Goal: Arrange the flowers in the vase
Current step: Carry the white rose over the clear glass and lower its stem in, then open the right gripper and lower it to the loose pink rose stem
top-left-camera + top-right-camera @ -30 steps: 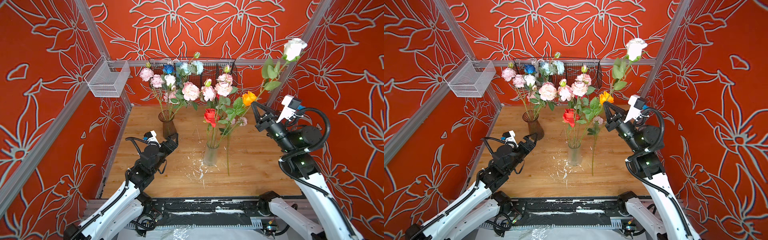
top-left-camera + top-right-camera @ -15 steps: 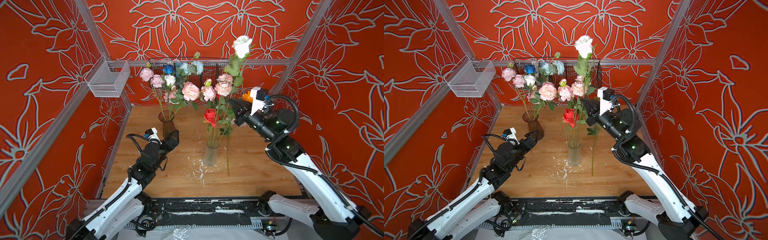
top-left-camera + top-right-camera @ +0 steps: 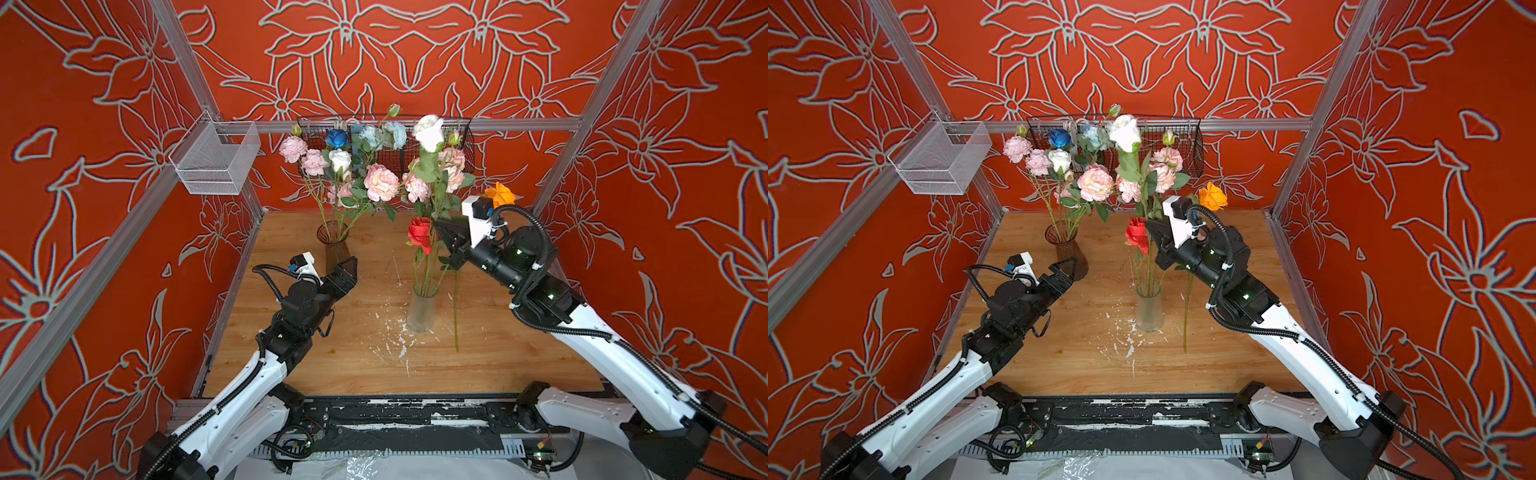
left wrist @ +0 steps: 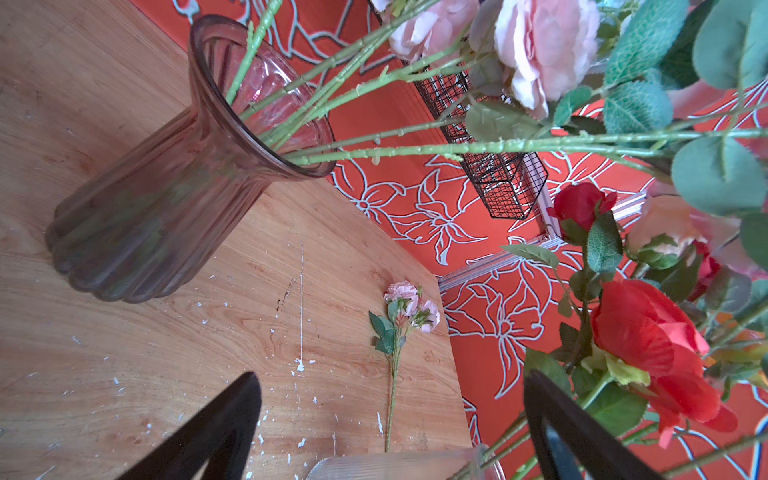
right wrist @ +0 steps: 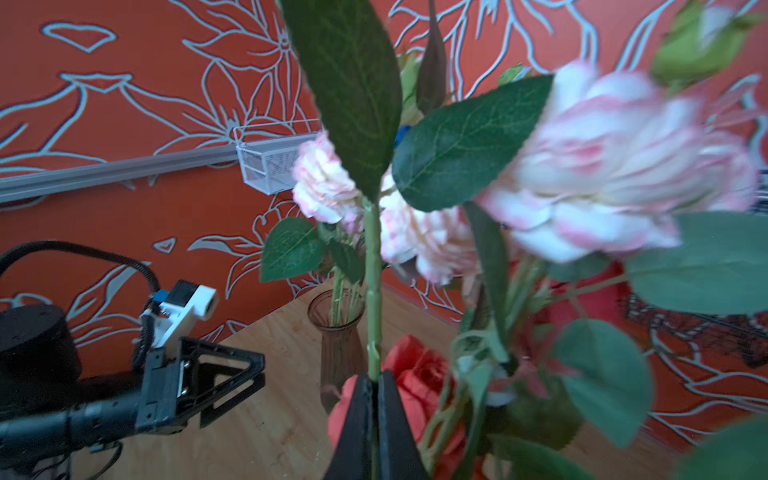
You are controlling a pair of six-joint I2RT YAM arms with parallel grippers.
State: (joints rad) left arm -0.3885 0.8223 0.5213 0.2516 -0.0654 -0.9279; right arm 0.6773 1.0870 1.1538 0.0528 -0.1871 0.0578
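With our right gripper [image 5: 376, 380] clamped on the white rose [image 3: 430, 133] above the clear vase [image 3: 422, 309] and our left gripper [image 3: 351, 266] gaping empty beside it, we reckon the stem must next be fed down into the mouth.

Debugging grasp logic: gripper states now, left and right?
Left gripper: open, empty.
Right gripper: shut on the white rose, by its stem.

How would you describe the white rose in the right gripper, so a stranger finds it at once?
Find the clear glass vase near the middle of the wooden table. Above it, the right gripper is shut on a green stem topped by the white rose. The other white rose stands lower, in the dark vase; only this one is gripped.
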